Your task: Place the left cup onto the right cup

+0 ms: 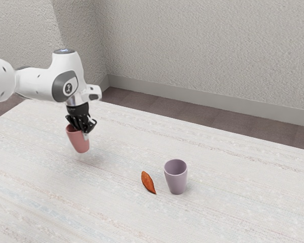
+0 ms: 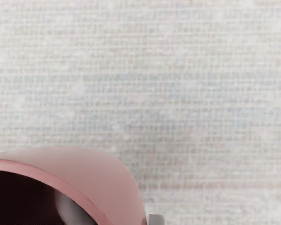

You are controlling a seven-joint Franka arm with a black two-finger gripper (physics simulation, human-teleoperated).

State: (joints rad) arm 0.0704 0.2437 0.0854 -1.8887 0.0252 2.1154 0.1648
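Observation:
A pink cup hangs clear of the table at the exterior view's left, slightly tilted, its shadow on the tabletop below. My gripper is shut on its rim from above. In the wrist view the pink cup looms large and blurred right under my hand, its dark inside visible. A mauve cup stands upright on the table well to the exterior view's right of the held cup, mouth open upward.
A small orange leaf-shaped object lies on the table just left of the mauve cup. The pale woven tabletop spreads wide around both cups; a wall and dark floor strip lie behind.

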